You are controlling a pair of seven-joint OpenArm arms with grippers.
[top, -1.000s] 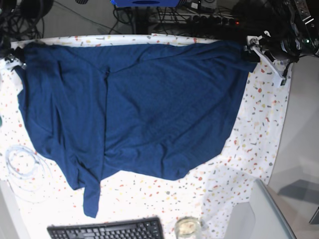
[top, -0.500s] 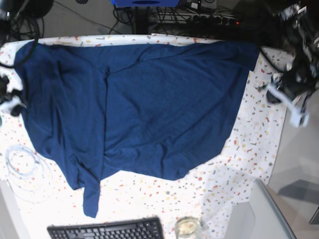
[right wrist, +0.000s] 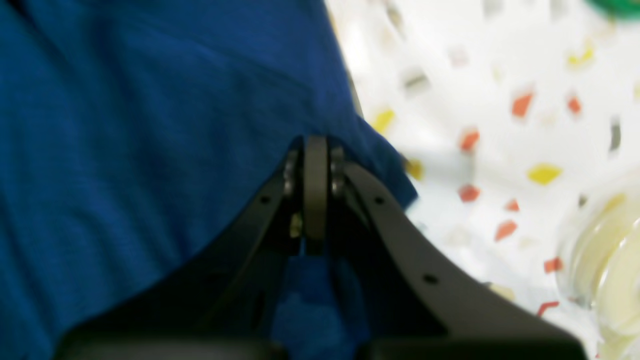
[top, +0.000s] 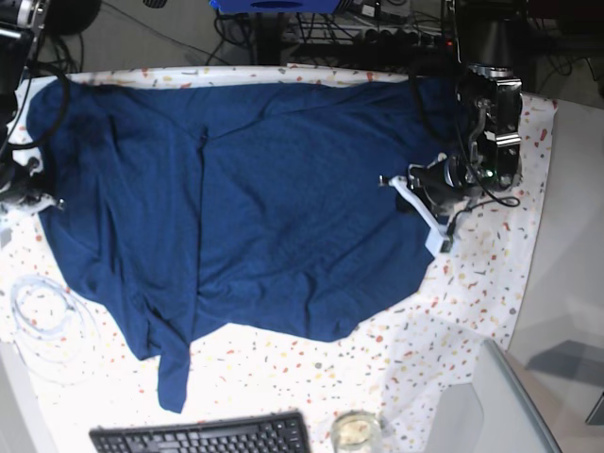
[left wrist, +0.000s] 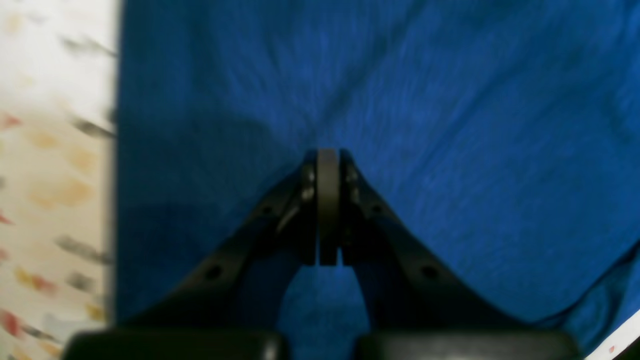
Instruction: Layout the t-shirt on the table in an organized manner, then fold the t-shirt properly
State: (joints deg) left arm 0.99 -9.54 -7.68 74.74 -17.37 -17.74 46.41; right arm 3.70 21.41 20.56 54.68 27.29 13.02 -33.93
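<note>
White speckled table under spread t-shirt; cables behind

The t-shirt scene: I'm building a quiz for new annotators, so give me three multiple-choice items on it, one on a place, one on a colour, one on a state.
1. Where is the black keyboard in the base view?
A. near edge, below the shirt
B. on top of the shirt
C. far right corner

2. What colour is the t-shirt?
A. red
B. dark navy blue
C. white

3. How do the jaws of the left gripper stand?
A. wide open
B. shut
C. clamped on a cup

Key: 1 A, it lies at the bottom edge, apart from the shirt. 2 B, plain blue fabric against the speckled white table. 3 B, the left wrist view shows the pads pressed together above the cloth.
</note>
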